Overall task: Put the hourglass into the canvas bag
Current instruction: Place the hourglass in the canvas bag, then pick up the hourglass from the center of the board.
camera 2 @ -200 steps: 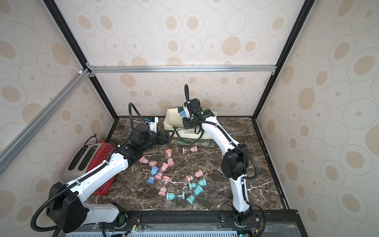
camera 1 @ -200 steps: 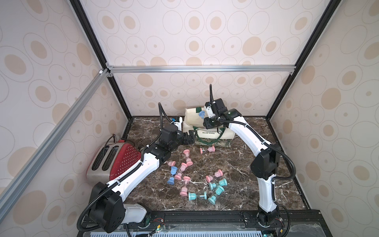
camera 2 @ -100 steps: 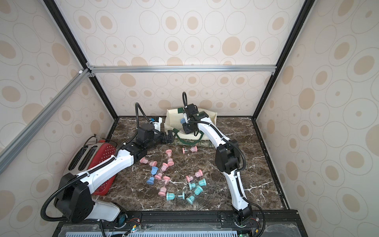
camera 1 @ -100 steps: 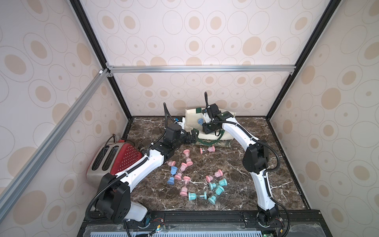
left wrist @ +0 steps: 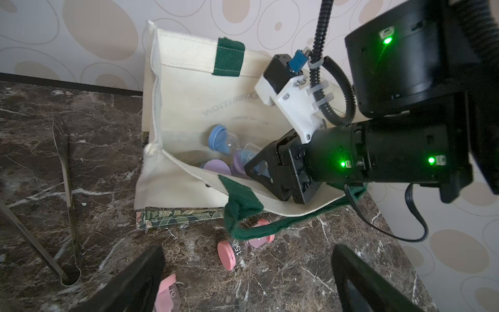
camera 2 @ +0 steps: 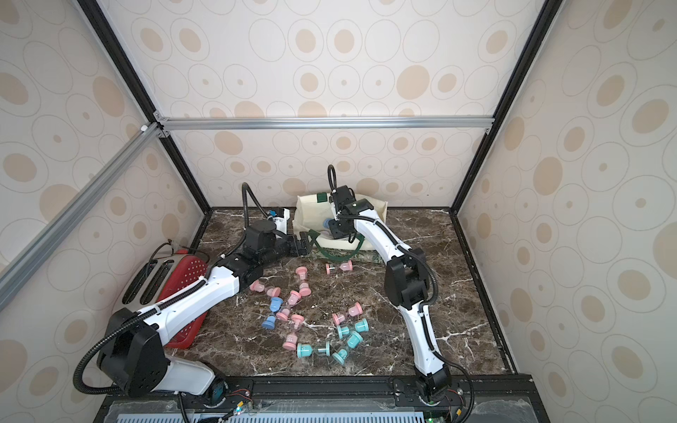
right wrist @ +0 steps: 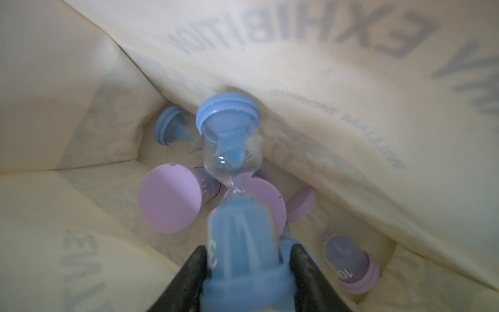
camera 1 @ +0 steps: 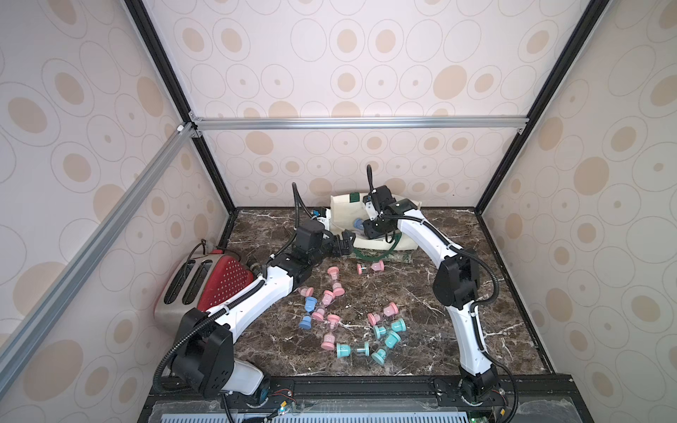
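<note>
right end effector point(right wrist: 248, 247) now inside canvas bag point(left wrist: 189, 89); blue hourglass point(right wrist: 229, 151) between jaws, held or released: cannot tell; placement near

Hourglass point(right wrist: 239, 224) between tool point(right wrist: 248, 248) tips, inside bag point(right wrist: 324, 70)

The canvas bag point(camera 1: 341, 216), hourglasses point(left wrist: 219, 138) inside, stands at the tabletop's point(camera 1: 403, 293) back edge; loose hourglasses point(camera 1: 352, 349) lie before it, the toaster point(camera 1: 205, 287) at the left edge.

robot test booth: aluminium frame point(camera 1: 359, 122), wallpapered panels point(camera 1: 366, 55), marble tabletop point(camera 1: 403, 293).
</note>
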Controlling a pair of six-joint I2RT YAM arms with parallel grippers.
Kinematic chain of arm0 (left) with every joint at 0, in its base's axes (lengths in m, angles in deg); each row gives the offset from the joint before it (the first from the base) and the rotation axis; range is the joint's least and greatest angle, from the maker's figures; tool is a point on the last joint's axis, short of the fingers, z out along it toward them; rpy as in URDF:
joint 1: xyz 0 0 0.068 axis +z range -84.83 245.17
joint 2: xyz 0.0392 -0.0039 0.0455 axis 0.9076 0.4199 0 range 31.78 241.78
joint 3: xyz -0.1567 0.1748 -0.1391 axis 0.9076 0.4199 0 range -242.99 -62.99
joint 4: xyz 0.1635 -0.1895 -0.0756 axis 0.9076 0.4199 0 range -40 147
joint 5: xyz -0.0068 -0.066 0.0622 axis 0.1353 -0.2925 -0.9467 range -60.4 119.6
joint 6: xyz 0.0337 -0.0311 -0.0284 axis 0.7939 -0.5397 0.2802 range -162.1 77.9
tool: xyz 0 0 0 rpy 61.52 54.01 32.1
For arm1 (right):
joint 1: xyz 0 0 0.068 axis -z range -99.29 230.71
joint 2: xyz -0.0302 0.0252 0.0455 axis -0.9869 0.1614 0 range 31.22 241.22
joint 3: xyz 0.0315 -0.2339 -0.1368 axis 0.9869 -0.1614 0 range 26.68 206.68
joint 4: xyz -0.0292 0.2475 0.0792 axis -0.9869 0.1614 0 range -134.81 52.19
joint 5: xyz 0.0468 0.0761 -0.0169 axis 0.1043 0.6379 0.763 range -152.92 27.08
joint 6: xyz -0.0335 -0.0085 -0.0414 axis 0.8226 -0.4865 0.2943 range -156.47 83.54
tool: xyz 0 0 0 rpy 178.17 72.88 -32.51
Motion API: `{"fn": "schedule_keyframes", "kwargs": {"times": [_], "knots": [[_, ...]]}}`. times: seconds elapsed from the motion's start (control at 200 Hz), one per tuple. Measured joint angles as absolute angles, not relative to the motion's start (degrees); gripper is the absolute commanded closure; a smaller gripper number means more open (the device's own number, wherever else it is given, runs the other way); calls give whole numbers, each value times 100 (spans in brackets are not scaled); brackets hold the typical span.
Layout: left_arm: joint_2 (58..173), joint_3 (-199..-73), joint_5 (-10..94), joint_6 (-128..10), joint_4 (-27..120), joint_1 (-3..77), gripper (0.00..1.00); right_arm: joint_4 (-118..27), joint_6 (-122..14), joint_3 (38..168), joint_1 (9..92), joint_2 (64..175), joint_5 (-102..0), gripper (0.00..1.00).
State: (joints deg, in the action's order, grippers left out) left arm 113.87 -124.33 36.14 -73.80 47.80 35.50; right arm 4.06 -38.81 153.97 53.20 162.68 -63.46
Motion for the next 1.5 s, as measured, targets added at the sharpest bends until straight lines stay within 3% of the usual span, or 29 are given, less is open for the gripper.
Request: {"fn": "schedule_keyframes", "kwargs": {"times": [0.42, 0.66, 1.056, 1.501], "knots": [[11343, -12444, 3617, -7378, 4837, 3550, 3, 447, -4028, 15189, 5331, 15422, -6241, 21], [10945, -12439, 3606, -7374, 4957, 3550, 3, 447, -4212, 14562, 5329, 14349, -6026, 19], [10001, -11672, 3472, -7404, 5099, 3550, 3, 95, -4721, 12131, 4783, 12585, -6059, 18], [8932, -10514, 3005, -7651, 5552, 3550, 3, -733, -5857, 10466, 3259, 12535, -6706, 21]]}}
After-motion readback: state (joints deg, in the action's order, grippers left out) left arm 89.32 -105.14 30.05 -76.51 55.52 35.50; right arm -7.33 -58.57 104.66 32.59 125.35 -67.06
